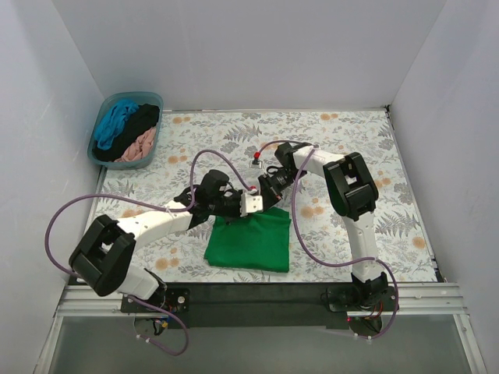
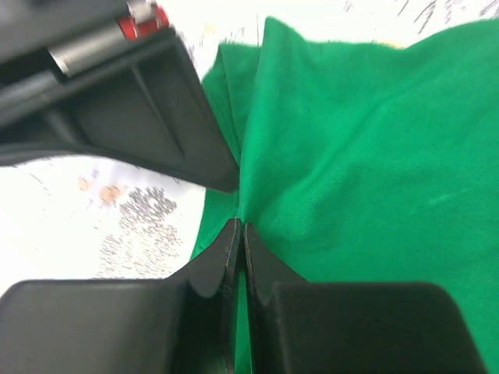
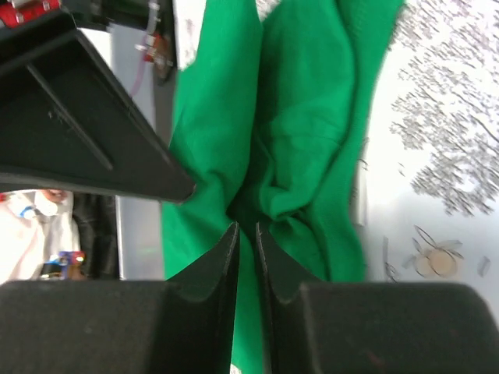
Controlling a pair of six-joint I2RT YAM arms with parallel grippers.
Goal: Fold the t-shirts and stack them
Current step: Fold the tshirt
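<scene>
On the flower-patterned bench (image 1: 351, 140), the green t-shirt (image 1: 249, 243) is seen lying as a partly folded, roughly square block near the front edge, between the two arms. Well apart from it, in the far left corner, a pale blue tub (image 1: 131, 96) is found with a teal-blue t-shirt (image 1: 113, 125), a black t-shirt (image 1: 142, 117) and a pink t-shirt (image 1: 137, 146) heaped inside. At the far edge of the green t-shirt, the left tool (image 2: 239, 232) is shown with its jaws pressed together on a thin ridge of the cloth. The right tool (image 3: 245, 232), just beside it, is shown with its jaws nearly together, and a puckered fold of the same cloth is apparently pinched between them. The fabric is judged to be light, soft and limp, so sagging and creasing are to be expected wherever it is unsupported. A hold is best taken at an edge or corner, through all layers, since a thin pinch could be slipped out of.
</scene>
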